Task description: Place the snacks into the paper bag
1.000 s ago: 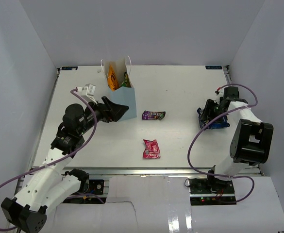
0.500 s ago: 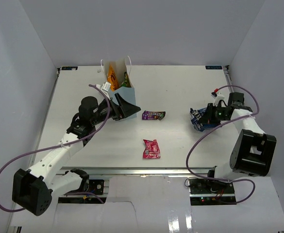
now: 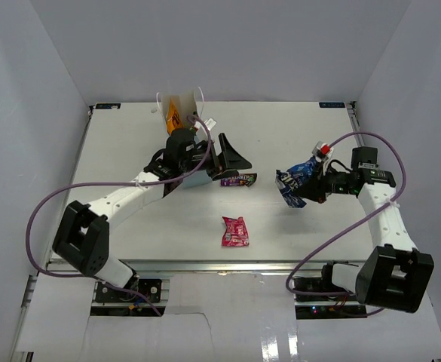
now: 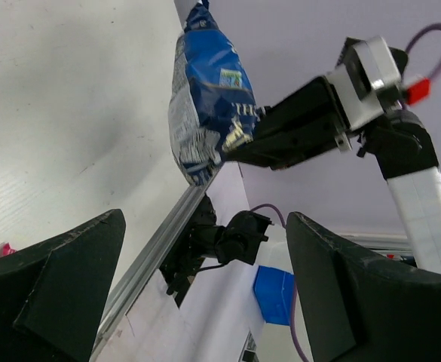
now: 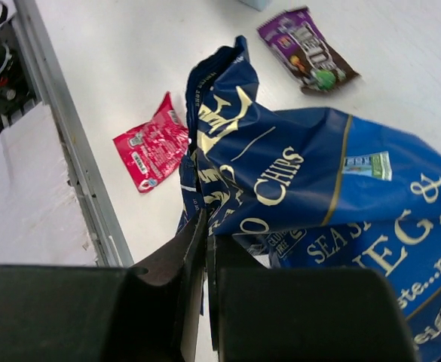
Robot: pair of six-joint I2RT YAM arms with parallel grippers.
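My right pincer (image 3: 316, 185) is clenched on the blue bag (image 3: 295, 181): in the right wrist view the two fingers are pressed together on a fold at the bag's crumpled edge. The rest of the bag fans out beyond them, with gold lettering on its face. From my left wrist the bag looks to hang in the air from those fingers, clear of the table (image 3: 295, 128), over its right half and well right of the paper bag (image 3: 194, 179). The paper bag stands upright at the far left of the table. My left forearm crosses in front of it, so only its top and a strip of pale blue near its base show. An orange packet (image 3: 173, 113) pokes out of its mouth. My left pincer (image 3: 234, 154) is released, its fingers spread wide with nothing between them. It sits just right of the paper bag and points across the table towards my right arm. Just near of it lies the purple packet (image 3: 239, 179), flat on the table close to the paper bag's right side. The red packet (image 3: 234, 231) lies flat too, nearer the front edge, about midway between my two arms and apart from both pincers.
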